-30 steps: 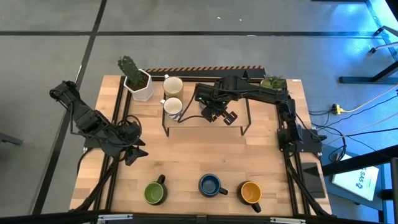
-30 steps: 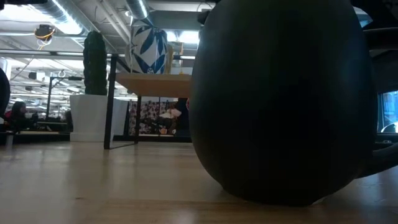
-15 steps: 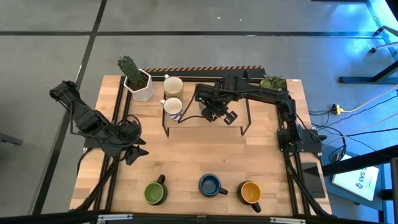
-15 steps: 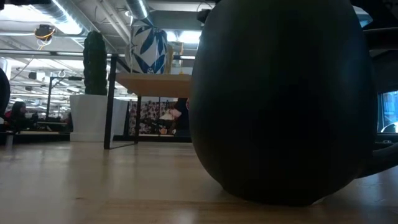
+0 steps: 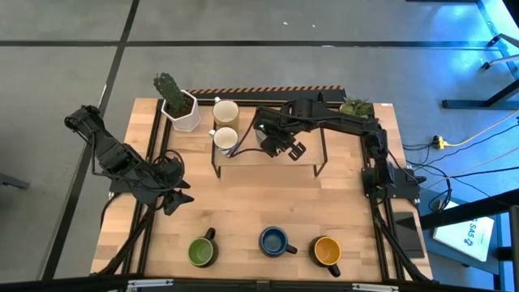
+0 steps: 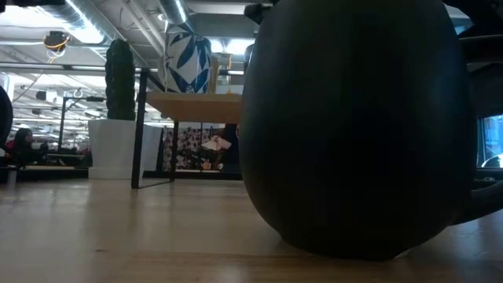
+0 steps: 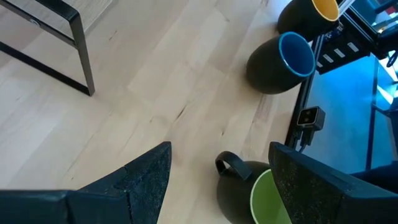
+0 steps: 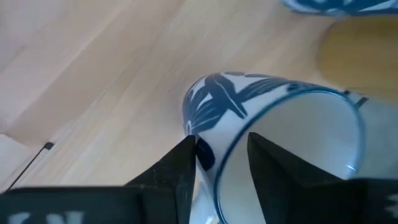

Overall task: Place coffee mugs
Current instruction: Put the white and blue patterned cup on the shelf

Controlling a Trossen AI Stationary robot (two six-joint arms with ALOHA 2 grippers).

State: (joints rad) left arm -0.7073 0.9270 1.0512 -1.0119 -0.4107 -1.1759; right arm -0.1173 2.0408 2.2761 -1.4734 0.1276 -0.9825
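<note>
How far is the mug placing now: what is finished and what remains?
Seemingly done: a cream mug and a blue-patterned mug stand at the raised shelf's left end. In hand: the right claw sits open astride the rim of a third patterned mug on the shelf. Left: green mug, blue mug, orange mug in front. The left claw waits open.

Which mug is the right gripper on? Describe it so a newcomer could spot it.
Find the small raised shelf at the table's back. The right gripper straddles the rim of a white mug standing there, fingers apart. Unlike the three dark mugs in front, it is white with blue leaf markings.
</note>
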